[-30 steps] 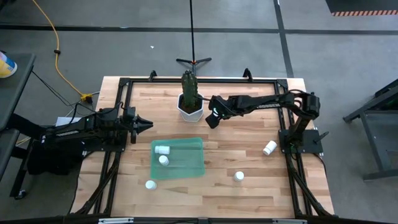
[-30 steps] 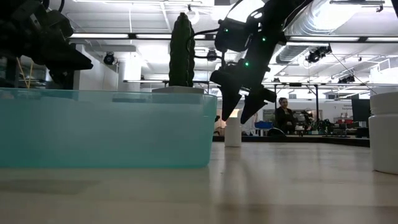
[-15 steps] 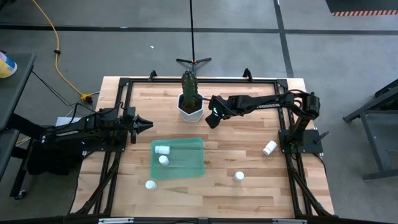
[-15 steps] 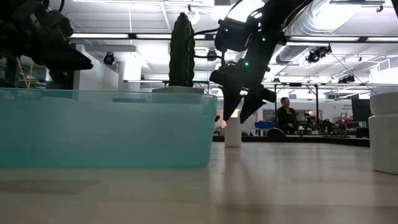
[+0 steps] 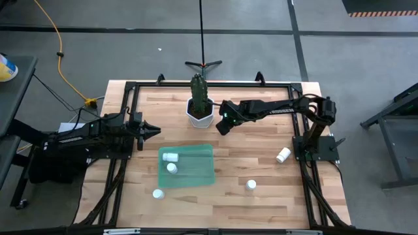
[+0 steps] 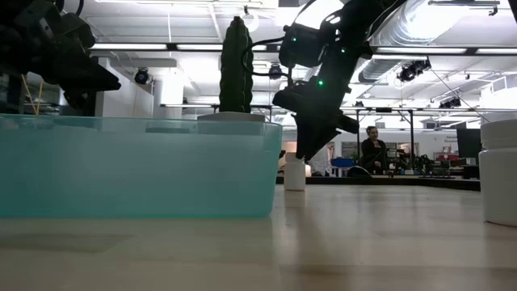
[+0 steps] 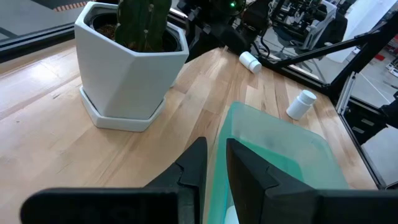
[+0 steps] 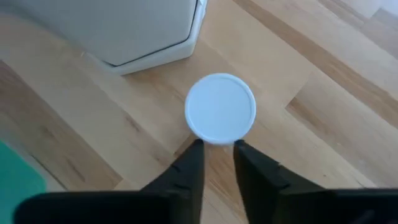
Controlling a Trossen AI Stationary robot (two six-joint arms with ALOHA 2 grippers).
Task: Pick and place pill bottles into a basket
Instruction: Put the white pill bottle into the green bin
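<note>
My right tool (image 8: 216, 149) is clenched on nothing. The bottle (image 8: 221, 107) stands just past its tips, beside the pot (image 8: 124, 31) and beyond the basket (image 5: 199, 166), so I judge the reach short. The left tool (image 5: 155, 130) waits partly open at the left.

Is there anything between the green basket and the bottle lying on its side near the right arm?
In the high view, only bare wooden table lies between the basket and that tipped bottle; the upright bottle stands nearer the front, off that line.
</note>
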